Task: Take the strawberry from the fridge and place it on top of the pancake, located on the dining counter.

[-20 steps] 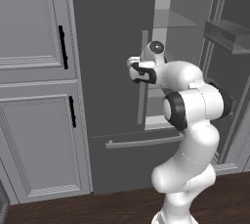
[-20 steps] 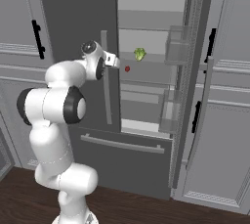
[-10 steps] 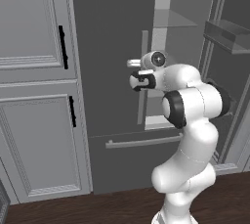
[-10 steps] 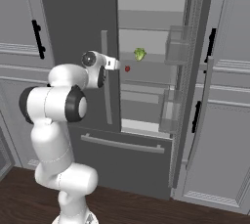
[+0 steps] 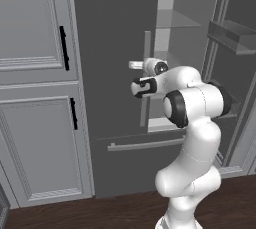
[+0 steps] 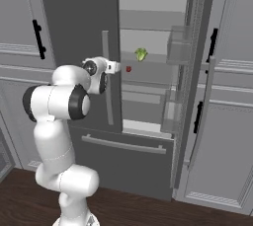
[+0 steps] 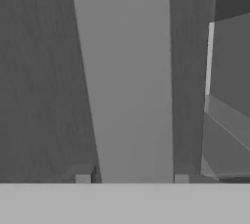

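The fridge point(image 6: 74, 13) stands with its left door shut and its right door point(image 6: 195, 96) swung open. A tiny red strawberry point(image 6: 128, 69) sits on a middle shelf inside, just right of my gripper point(image 6: 115, 67). My gripper point(image 5: 136, 65) is at the left door's long bar handle point(image 6: 105, 96). In the hand view the handle point(image 7: 129, 71) runs between the two fingertips point(image 7: 83, 175), which press against its sides, so the gripper point(image 7: 132, 175) is shut on it. The pancake and the dining counter are out of view.
A small yellow-green item point(image 6: 142, 54) lies on the same shelf as the strawberry. Door bins point(image 5: 235, 38) jut from the open right door. Light grey cabinets point(image 5: 35, 73) with black handles flank the fridge. The bottom drawer's bar point(image 6: 123, 145) runs below the shelves. The floor is dark wood.
The hand has turned and come down onto the left door's bar handle. The jaws have narrowed from wide open onto the bar.
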